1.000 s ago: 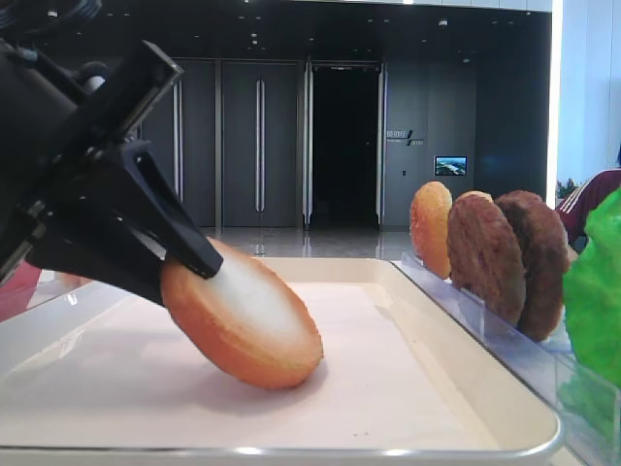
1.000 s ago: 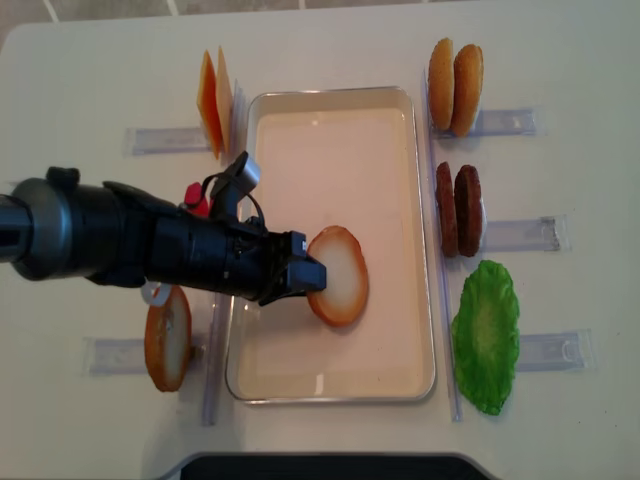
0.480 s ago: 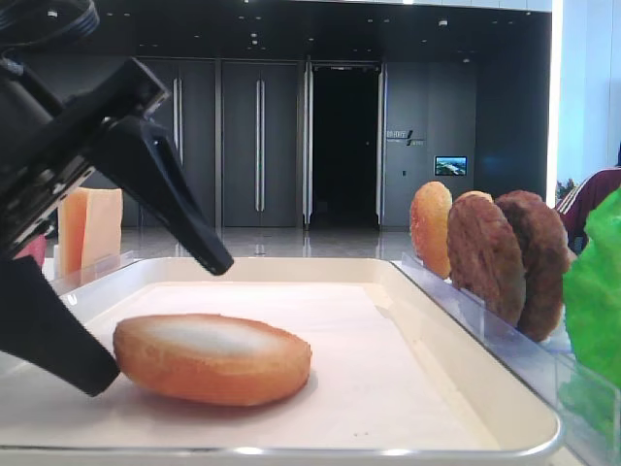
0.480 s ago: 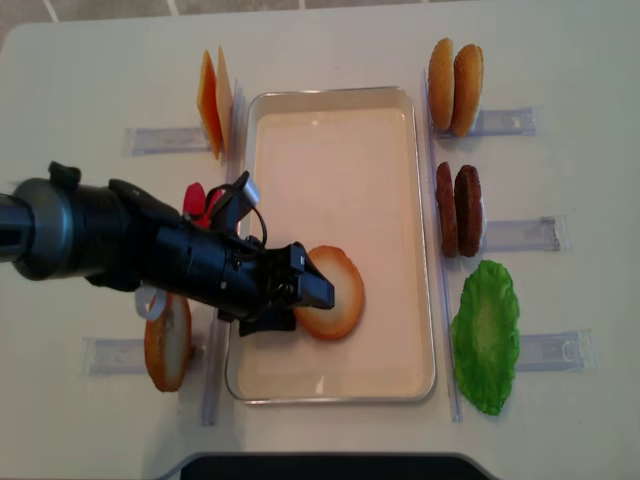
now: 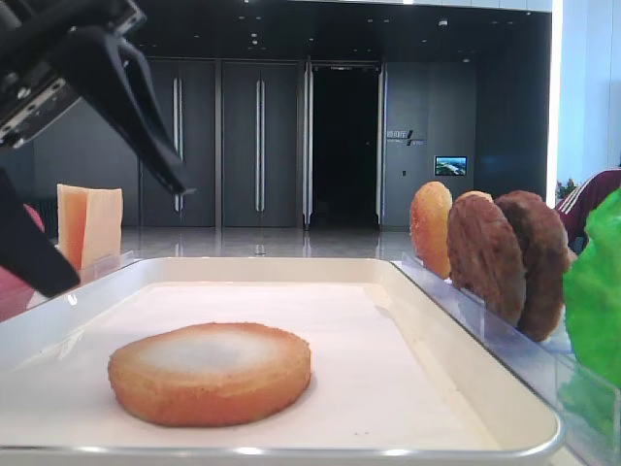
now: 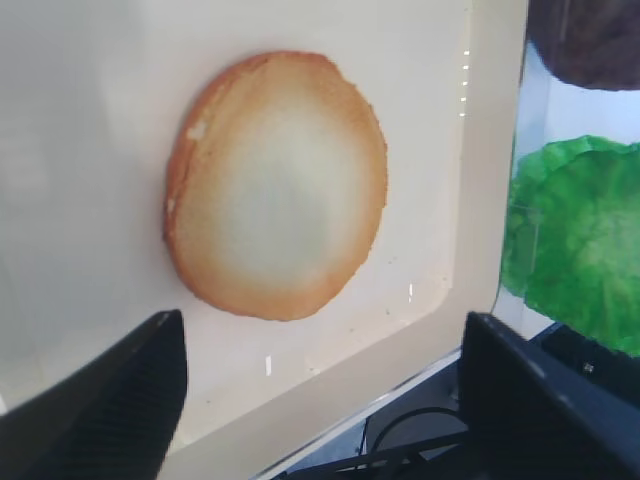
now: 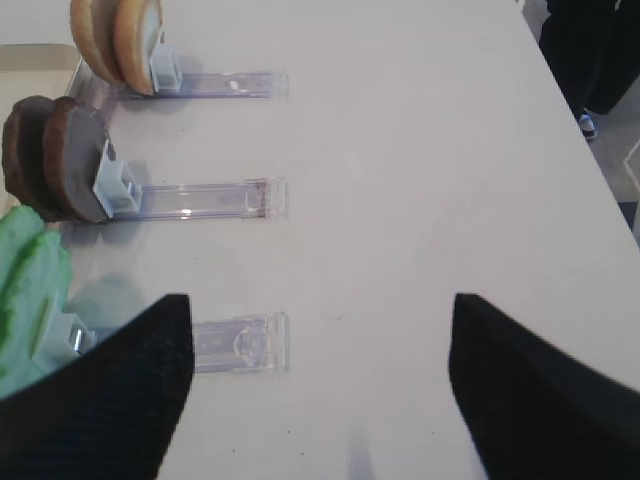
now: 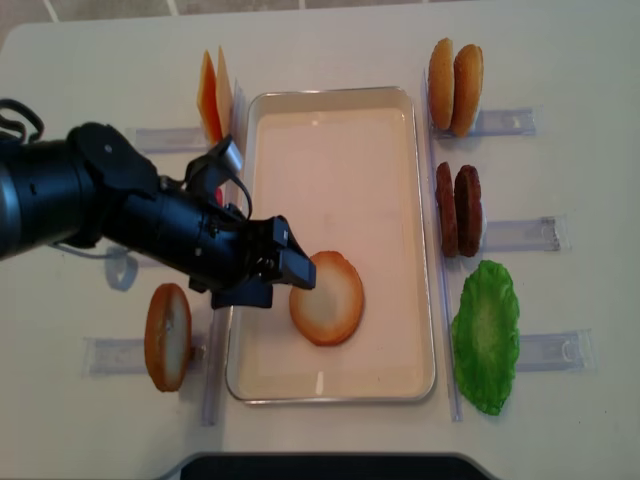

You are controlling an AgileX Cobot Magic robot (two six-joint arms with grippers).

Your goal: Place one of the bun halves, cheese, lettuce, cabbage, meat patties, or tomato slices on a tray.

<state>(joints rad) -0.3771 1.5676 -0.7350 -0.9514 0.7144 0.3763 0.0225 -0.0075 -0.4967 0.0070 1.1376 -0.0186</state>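
The left gripper (image 8: 262, 275), jaws now spread wide and holding nothing, is pulling up and away from the bun half (image 8: 327, 298), which is now lying flat, pale face up, on the tray (image 8: 340, 98) instead of leaning tilted.

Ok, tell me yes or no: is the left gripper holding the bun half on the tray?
No: the left gripper is open and lifted clear, and the bun half lies flat on the tray.
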